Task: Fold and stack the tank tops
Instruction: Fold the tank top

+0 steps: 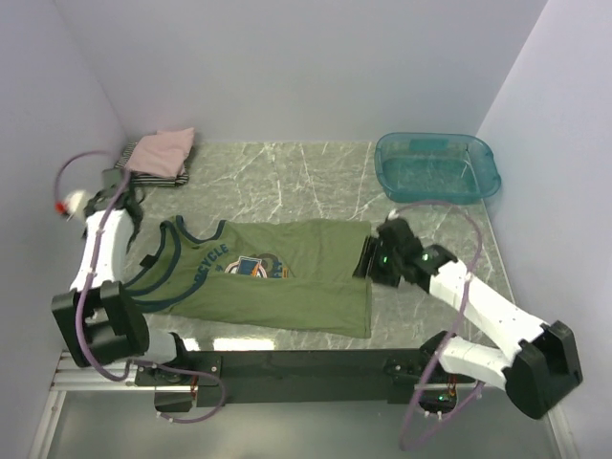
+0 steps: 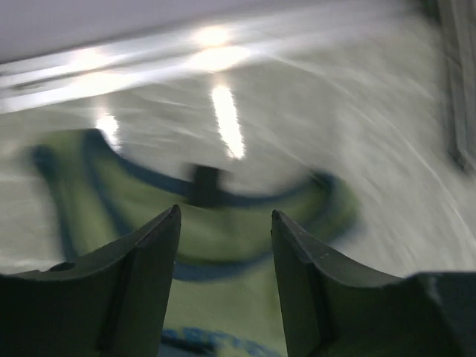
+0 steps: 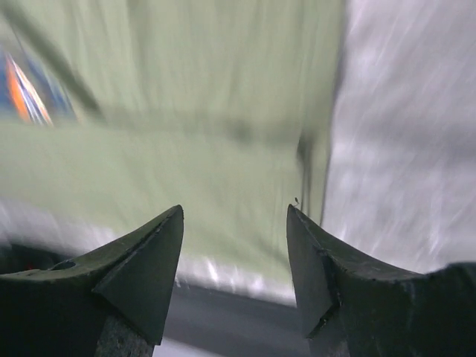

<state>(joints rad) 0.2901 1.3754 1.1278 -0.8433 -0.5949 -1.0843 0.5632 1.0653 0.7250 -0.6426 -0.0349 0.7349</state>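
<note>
Left of the teal tub (image 1: pixel 438 164), the olive-green tank top (image 1: pixel 277 287) is spread on the table (image 1: pixel 287 182). Jaws of the left gripper (image 2: pixel 223 245) and right gripper (image 3: pixel 234 245) are parted, empty. Soft, limp cloth is expected; straps and hem corners should be pinched.

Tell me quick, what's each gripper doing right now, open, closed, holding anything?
Left gripper: open, holding nothing.
Right gripper: open, holding nothing.
</note>
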